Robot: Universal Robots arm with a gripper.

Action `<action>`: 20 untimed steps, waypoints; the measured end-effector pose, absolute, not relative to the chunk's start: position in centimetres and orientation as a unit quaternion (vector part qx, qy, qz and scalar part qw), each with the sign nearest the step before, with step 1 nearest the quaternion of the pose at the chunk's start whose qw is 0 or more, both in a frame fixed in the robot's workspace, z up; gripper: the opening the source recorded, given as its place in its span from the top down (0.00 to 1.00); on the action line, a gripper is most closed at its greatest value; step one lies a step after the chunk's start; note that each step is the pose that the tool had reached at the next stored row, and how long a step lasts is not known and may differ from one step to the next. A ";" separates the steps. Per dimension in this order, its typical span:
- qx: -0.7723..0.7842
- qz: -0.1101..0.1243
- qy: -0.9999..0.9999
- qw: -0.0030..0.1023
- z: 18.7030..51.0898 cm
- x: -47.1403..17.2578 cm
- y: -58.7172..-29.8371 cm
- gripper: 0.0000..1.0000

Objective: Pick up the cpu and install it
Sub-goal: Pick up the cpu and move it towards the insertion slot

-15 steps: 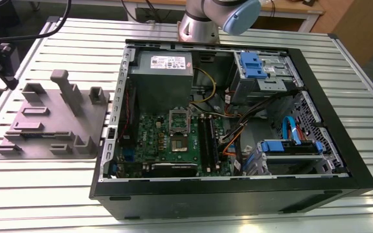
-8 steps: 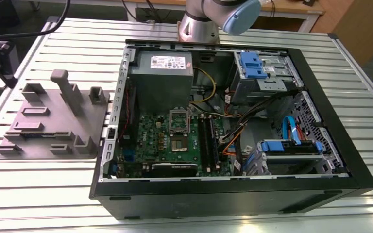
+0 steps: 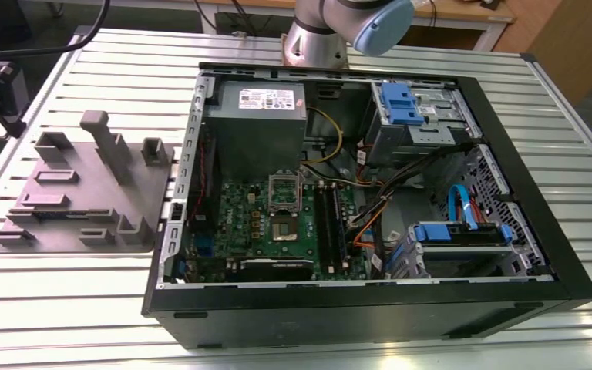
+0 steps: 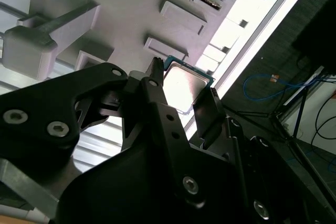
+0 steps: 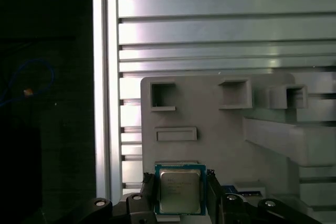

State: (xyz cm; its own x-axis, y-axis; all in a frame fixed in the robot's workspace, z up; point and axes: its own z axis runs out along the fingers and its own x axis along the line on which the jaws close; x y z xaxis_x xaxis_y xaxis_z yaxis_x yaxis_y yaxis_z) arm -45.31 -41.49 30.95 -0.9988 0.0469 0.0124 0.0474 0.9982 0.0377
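Observation:
The cpu is a small square chip with a shiny metal top and a green rim. It sits between the two black fingers of my gripper, which press on its opposite edges. The second wrist view shows the same cpu in the gripper, well above the table, by the edge of the grey holder tray. In the exterior view the motherboard lies in the open computer case, with its socket uncovered and the socket's frame flipped up.
The grey holder tray with raised posts and pockets lies on the slatted metal table, on the exterior view's left of the case. A grey power supply, blue drive cages and loose cables crowd the case. The arm's base stands behind it.

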 end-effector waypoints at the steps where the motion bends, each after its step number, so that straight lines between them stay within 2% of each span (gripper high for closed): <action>1: -0.024 -0.019 -1.000 0.006 31.0 -45.3 -41.5 0.53; 20: -0.024 -0.019 -1.000 0.006 31.6 -45.3 -41.5 0.53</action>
State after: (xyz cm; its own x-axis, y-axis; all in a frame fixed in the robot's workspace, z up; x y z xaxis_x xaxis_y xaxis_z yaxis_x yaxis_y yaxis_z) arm -45.31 -41.49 31.61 -0.9988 0.0470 0.0126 0.0474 0.9982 0.0376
